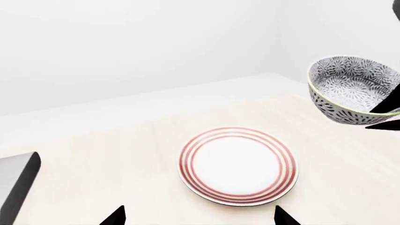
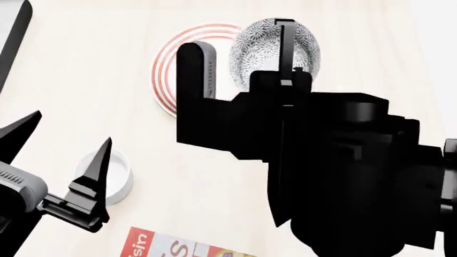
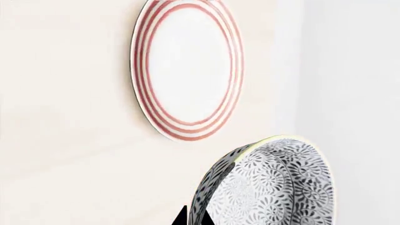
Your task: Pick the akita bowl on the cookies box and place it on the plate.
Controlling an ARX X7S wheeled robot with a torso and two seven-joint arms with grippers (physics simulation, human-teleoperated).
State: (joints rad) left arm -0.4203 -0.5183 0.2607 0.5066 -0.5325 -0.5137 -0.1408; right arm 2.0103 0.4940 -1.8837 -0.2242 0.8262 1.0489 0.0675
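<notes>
I see the akita bowl (image 1: pixel 351 90), small and deep with fine grey-black flowers on white, hanging in the air beside the plate (image 1: pixel 238 165), tilted. The plate, round and white with thin red rings, lies flat and bare on the pale table. Only a red-and-white corner of the cookies box (image 2: pixel 168 247) shows, probably lying flat.

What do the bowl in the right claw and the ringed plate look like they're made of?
Akita bowl: apparently glazed ceramic, with a fine grey-black pattern and a thin pale rim. Plate: likely glazed ceramic too, smooth white with painted red rings. Both are renders, so neither is certain.
</notes>
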